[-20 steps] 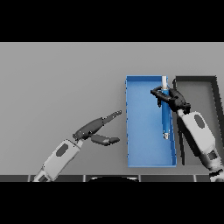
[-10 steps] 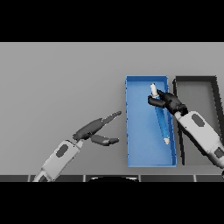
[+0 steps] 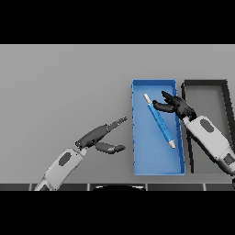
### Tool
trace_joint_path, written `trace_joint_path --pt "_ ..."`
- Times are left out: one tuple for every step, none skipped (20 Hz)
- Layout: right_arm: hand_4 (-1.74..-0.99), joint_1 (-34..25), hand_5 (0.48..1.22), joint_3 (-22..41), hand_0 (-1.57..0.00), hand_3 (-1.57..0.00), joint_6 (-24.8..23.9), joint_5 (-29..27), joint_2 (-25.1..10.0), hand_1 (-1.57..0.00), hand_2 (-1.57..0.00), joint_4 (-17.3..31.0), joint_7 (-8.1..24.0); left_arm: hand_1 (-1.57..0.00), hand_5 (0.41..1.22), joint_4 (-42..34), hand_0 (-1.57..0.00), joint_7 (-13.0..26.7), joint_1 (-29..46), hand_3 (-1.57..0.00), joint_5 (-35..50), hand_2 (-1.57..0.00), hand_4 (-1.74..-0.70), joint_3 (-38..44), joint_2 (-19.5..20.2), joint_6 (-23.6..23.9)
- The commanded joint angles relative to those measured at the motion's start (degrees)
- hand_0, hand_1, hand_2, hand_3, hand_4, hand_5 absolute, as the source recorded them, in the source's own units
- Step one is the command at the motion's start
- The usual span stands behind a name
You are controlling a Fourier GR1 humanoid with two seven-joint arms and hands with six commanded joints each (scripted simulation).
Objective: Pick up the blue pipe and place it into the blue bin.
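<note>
the blue pipe (image 3: pixel 159 121), which a second ago hung upright in the right hand (image 3: pixel 176 106), now lies loose and slanted on the floor of the blue bin (image 3: pixel 136 137) at centre right of the frame, while that hand has let go and sits just above and to the right of it with fingers spread and nothing in them, so the placing looks done. by count: one pipe, one blue bin, one dark bin (image 3: pixel 225 83) at the far right, and two hands, the left hand (image 3: pixel 100 136) idle at lower centre-left with fingers relaxed.
</note>
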Motion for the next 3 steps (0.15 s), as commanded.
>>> trace_joint_path --pt "-1.186 0.2 0.766 0.1 -0.02 -0.01 -0.9 -0.4 0.4 -0.01 -0.01 -0.8 0.9 0.0 0.472 -0.3 0.0 -0.4 0.0 0.0 0.0 0.0 -0.83 0.2 0.5 -0.1" --pt "-1.186 0.3 0.767 0.1 -0.02 -0.01 -1.0 -0.4 0.4 -0.01 -0.01 -0.8 0.7 0.0 0.473 -0.4 0.0 0.0 -0.2 0.0 0.5 0.0 -0.83 0.4 0.8 -0.5" --pt "-1.186 0.1 0.769 0.0 -0.02 -0.01 -0.3 -0.2 -0.1 -0.01 -0.01 -0.8 0.4 0.0 0.474 -1.1 0.0 -0.3 0.1 0.0 0.8 0.0 -0.83 0.6 0.9 -0.3"
